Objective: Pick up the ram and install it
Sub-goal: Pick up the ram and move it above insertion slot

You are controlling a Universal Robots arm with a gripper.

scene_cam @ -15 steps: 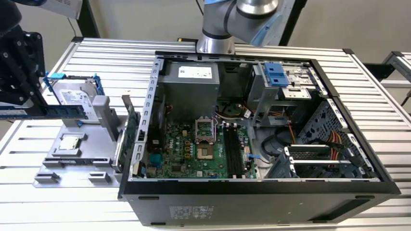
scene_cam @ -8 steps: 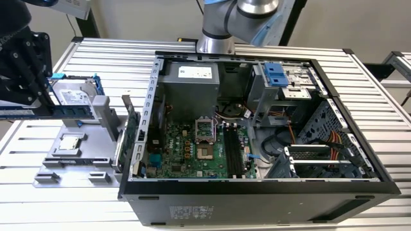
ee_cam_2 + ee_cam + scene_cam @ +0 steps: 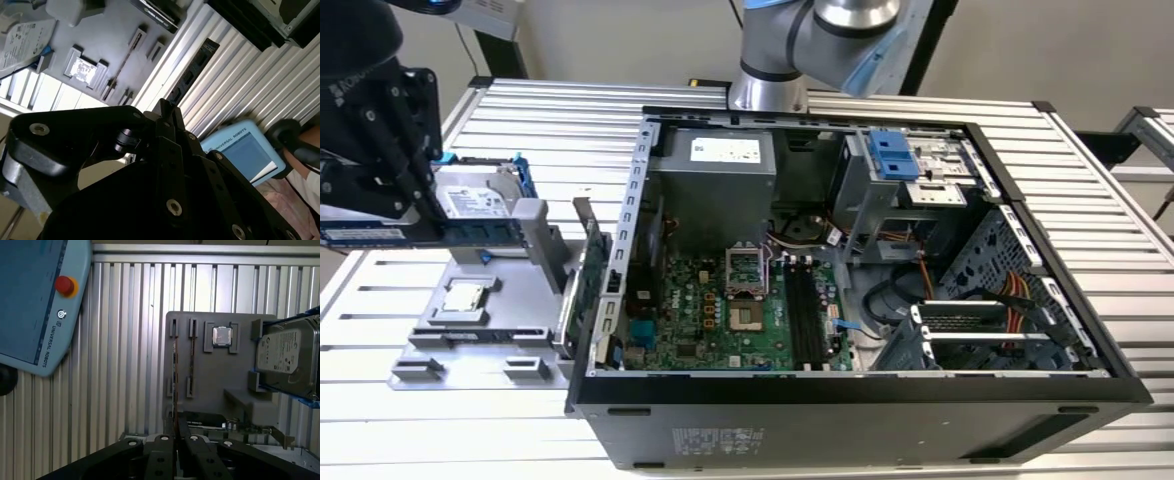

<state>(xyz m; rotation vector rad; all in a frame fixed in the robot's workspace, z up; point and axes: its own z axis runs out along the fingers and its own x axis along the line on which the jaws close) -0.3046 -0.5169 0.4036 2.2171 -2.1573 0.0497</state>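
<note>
from my remote desk i see the gripper (image 3: 390, 212) closed tight on the ram (image 3: 440, 232), the blue stick held level above the grey parts tray (image 3: 467, 345) at the exterior view's left, beside the open computer case (image 3: 854, 395).

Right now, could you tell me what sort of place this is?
Probably a robotics lab bench: an open computer case on a slatted metal table, a grey parts fixture, and a teach pendant.
</note>
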